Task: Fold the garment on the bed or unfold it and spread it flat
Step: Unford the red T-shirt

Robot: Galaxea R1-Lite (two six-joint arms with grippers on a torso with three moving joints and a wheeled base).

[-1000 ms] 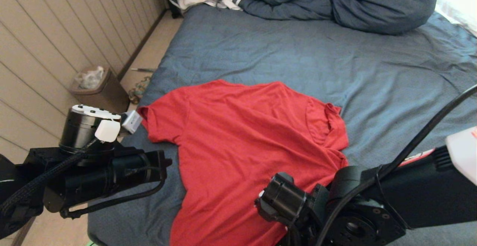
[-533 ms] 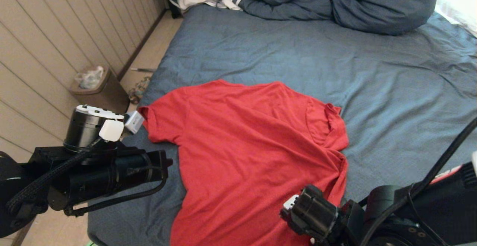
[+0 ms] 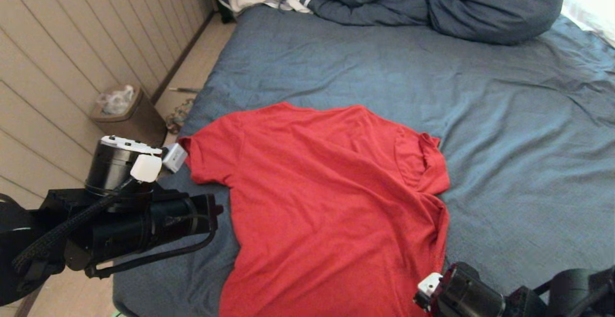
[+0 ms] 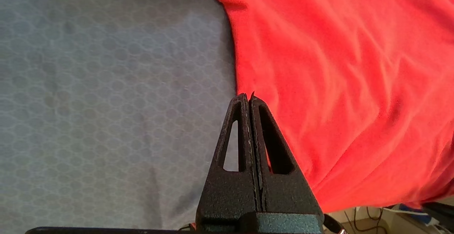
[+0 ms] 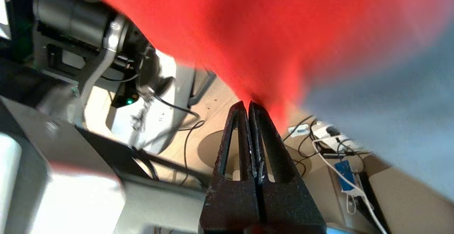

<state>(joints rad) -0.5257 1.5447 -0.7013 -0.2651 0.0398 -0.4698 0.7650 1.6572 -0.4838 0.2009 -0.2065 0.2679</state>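
Leftmost, the left gripper (image 4: 247, 97) hovers with its fingers pressed together, holding nothing, its tips at the shirt's (image 3: 326, 201) side edge; the red cloth spreads away to one side of it over the bed (image 3: 504, 129). Further right, the right gripper (image 5: 247, 103), fingers likewise pressed together, grips the shirt's hem at the bed's near edge.
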